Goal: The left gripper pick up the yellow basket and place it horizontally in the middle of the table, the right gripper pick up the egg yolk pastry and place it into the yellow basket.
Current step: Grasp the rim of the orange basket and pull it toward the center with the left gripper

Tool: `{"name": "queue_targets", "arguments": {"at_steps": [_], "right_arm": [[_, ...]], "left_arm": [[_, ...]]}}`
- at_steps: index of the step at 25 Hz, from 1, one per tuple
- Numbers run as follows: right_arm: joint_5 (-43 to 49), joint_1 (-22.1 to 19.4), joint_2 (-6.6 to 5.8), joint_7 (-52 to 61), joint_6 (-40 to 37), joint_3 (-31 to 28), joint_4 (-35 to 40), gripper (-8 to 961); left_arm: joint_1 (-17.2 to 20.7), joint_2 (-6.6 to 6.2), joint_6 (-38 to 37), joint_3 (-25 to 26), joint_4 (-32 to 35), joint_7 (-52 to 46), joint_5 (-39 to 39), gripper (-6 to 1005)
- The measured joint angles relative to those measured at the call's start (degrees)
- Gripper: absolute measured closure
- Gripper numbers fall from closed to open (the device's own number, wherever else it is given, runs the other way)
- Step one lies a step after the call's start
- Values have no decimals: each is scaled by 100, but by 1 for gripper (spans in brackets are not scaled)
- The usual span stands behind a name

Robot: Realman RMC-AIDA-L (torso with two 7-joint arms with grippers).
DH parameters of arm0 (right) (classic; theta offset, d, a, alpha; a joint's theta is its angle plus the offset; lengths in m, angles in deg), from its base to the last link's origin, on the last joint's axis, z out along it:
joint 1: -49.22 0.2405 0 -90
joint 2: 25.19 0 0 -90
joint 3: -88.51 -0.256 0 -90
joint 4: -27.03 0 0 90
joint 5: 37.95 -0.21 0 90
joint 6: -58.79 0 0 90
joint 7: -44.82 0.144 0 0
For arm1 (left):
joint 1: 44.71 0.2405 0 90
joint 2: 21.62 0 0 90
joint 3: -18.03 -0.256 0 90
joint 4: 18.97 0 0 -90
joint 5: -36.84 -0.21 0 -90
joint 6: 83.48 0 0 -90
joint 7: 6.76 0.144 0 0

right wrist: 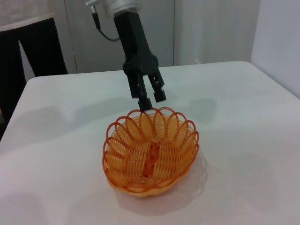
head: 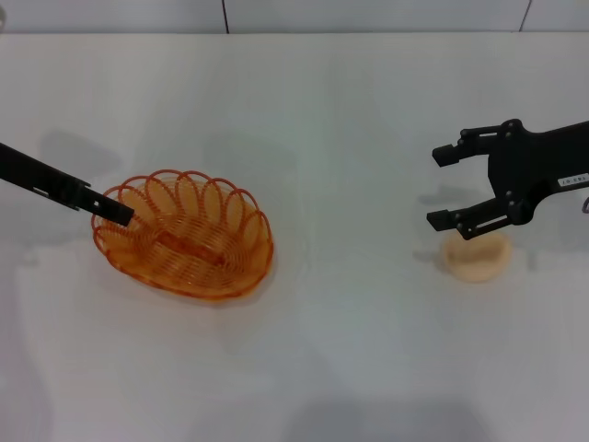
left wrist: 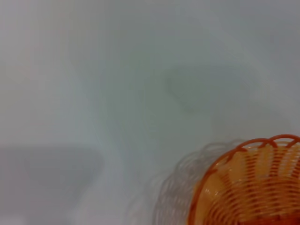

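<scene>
The yellow basket (head: 184, 237) sits left of the table's (head: 322, 110) middle, tipped a little with its left end raised. My left gripper (head: 118, 211) is at that left rim, fingers wide apart. From the right wrist view the left gripper (right wrist: 151, 99) meets the far rim of the basket (right wrist: 151, 152). The left wrist view shows only a part of the basket (left wrist: 253, 187). The egg yolk pastry (head: 477, 257) lies on the table at the right. My right gripper (head: 449, 188) is open and hovers just above and behind the pastry.
The wall's edge (head: 276, 17) runs along the back of the table. A person in dark trousers (right wrist: 33, 51) stands beyond the table's far left end in the right wrist view. White tabletop lies between the basket and the pastry.
</scene>
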Motion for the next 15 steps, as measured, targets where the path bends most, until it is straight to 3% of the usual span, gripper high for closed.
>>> {"name": "queue_targets", "arguments": {"at_steps": [15], "right_arm": [[-10, -115, 4, -78, -18, 17, 4, 83]], "left_arm": [[-11, 162, 815, -129, -425, -21, -82, 187]]}}
